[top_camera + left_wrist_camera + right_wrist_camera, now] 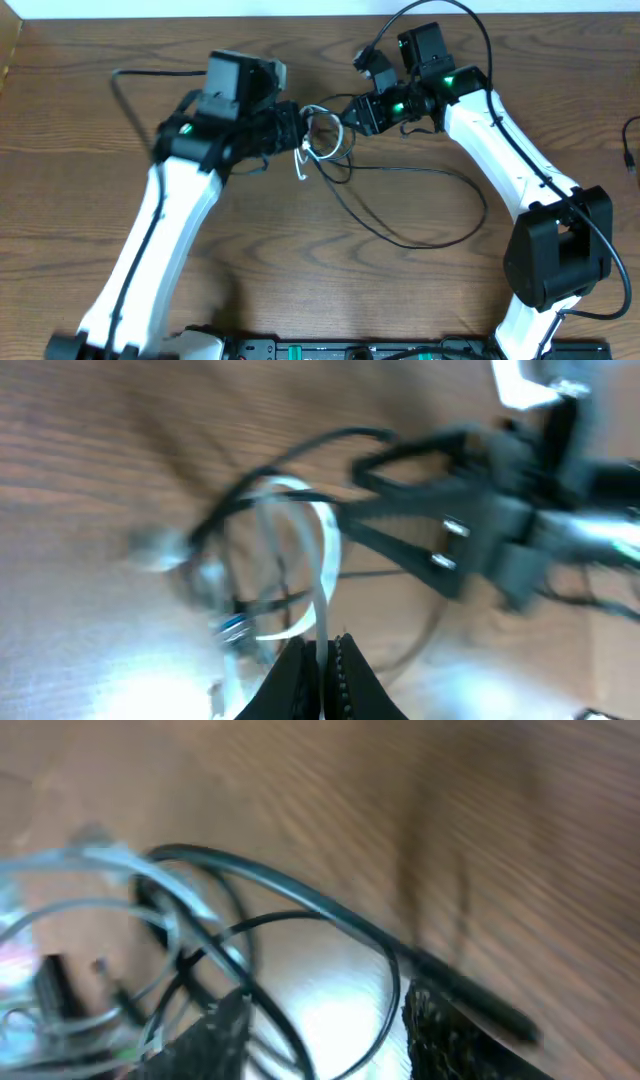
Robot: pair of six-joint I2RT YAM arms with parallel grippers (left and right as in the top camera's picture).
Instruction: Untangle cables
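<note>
From the left wrist I see my left claw (322, 647) pinching the white cable (329, 555). The right wrist shows my right claw (325, 1007) spread, with black cable (300, 899) strands passing between.

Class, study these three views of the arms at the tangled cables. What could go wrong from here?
1. The left gripper is shut on the white cable, which the black cable crosses; pulling now could tighten the tangle.
2. The right gripper stands open with more than one strand between its jaws; closing might catch the wrong one.
3. The overhead view shows both grippers close together over the tangle; they could collide.
</note>
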